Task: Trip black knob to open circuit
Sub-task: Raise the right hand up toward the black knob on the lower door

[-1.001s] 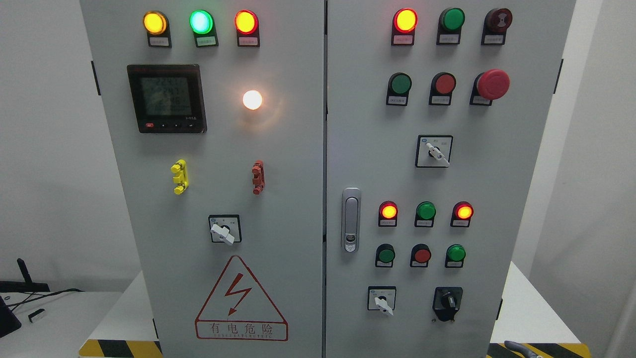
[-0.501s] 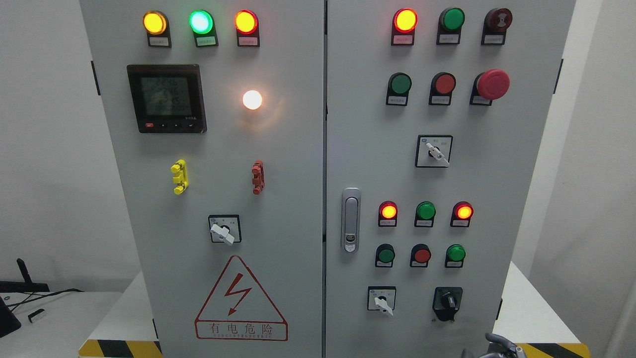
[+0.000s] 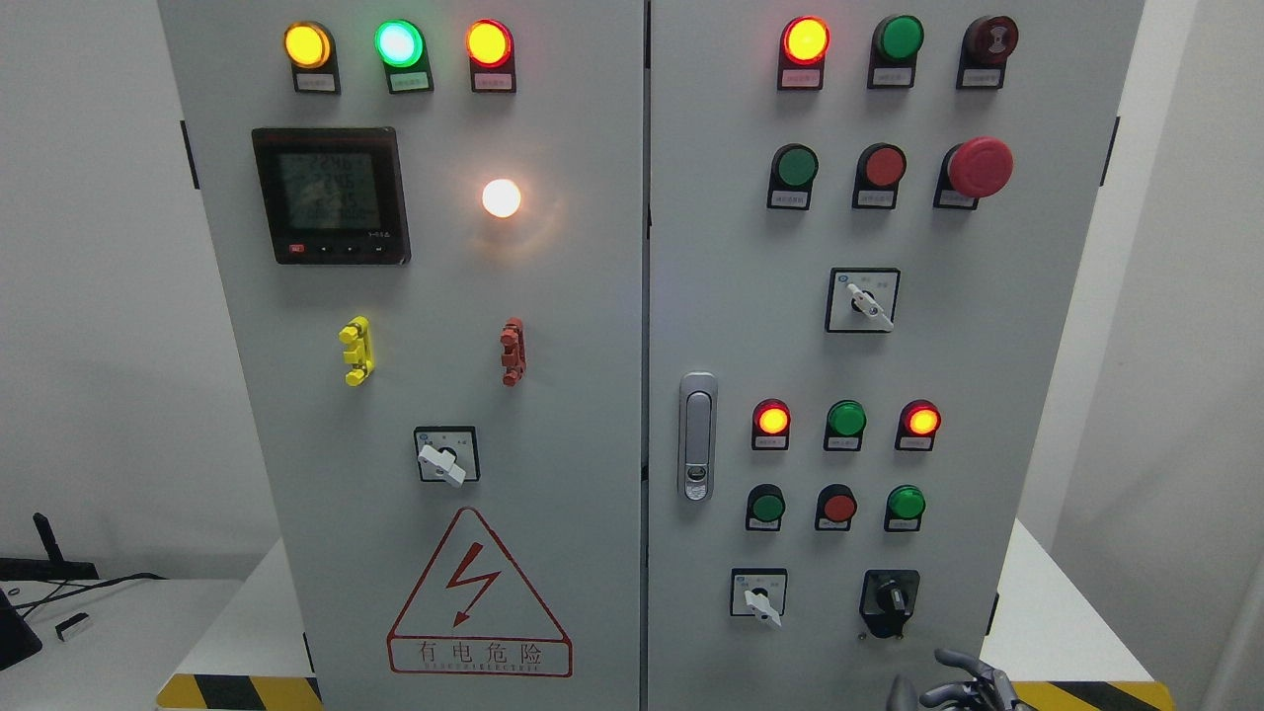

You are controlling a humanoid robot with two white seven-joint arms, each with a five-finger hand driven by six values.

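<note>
The black knob (image 3: 891, 598) sat at the bottom right of the cabinet's (image 3: 553, 346) right door, just right of a white selector (image 3: 759, 597) and straight below the lower green button (image 3: 906, 504). You had your right hand (image 3: 956, 683) just below the knob and a little to its right, only its upper part showing at the frame's bottom edge. Its fingers (image 3: 953, 657) looked loosely curled and apart, closed on nothing — not yet touching the knob. Your left hand was out of view.

Judging by its look, the knob was a small, rigid plastic rotary switch fixed to the door on a black plate: nothing to lift, only to twist. It probably turned against a spring or detent, so expect stiff resistance and then a snap. The plastic looked smooth, so a light pinch could slip. The place to take it was the raised bar across the knob's centre, one fingertip on each flat side, turning about its axis rather than pushing into the door.

The white selector stood near the knob on its left — you would have wanted your fingers kept off it.
</note>
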